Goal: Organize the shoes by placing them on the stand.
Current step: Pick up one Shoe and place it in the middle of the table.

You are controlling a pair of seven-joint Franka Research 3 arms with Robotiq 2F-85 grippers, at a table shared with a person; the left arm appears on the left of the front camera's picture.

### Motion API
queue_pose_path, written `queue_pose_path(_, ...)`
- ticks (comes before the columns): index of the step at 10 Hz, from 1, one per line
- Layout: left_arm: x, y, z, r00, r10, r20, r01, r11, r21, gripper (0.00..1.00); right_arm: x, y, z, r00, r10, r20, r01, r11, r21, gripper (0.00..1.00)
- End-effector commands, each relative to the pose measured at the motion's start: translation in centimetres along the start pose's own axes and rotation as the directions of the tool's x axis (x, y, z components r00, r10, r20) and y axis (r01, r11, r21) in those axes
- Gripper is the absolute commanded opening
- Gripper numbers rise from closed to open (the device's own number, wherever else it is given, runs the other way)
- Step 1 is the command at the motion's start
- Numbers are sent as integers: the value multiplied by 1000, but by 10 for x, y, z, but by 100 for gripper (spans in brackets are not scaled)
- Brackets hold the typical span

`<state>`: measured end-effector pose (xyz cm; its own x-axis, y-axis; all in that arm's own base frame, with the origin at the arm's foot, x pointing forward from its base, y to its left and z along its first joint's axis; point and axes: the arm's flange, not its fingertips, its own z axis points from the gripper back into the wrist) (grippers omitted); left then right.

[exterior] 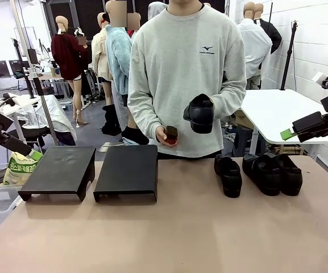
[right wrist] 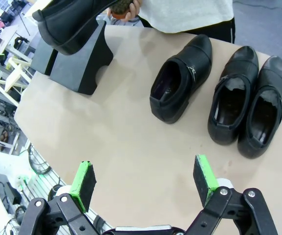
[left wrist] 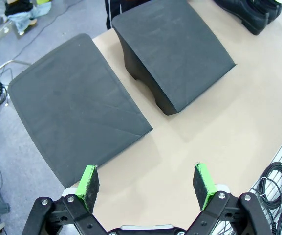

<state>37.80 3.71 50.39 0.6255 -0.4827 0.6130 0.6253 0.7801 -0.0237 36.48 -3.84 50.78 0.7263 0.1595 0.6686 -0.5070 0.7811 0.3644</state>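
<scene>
Three black glossy shoes lie on the table's right side: one apart (exterior: 228,175) (right wrist: 182,78), and a pair side by side (exterior: 273,173) (right wrist: 232,95) (right wrist: 263,112). The person across the table holds a fourth shoe (exterior: 199,113) (right wrist: 65,24) up in one hand and a small dark brown block (exterior: 171,133) in the other. Two black foam stands (exterior: 60,170) (exterior: 127,172) (left wrist: 72,117) (left wrist: 172,51) sit at the left. My left gripper (left wrist: 146,183) hovers open above the table's near edge by the stands. Open too, my right gripper (right wrist: 143,180) hangs over the table short of the shoes; its green pad (exterior: 287,134) shows at the right.
A white table (exterior: 283,114) stands behind at the right. A bin with a yellow-green bag (exterior: 20,168) sits off the table's left edge. Black cables (left wrist: 277,186) lie on the floor beside the table. Bare tabletop (exterior: 169,233) spreads across the front.
</scene>
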Motion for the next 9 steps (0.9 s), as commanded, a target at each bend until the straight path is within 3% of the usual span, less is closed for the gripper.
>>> queue_pose_path(1,-3,3,0,1000,-10,8,10,1000,-14,100,0,0,0,1000,0,0,0,1000,0,100)
queue_pose_path(5,-3,3,0,1000,-10,8,10,1000,-14,100,33,-16,-21,994,-71,-82,60,990,-129,100)
queue_pose_path(9,-3,3,0,1000,-10,8,10,1000,-14,100,70,-42,-83,946,-169,-277,88,955,-282,100)
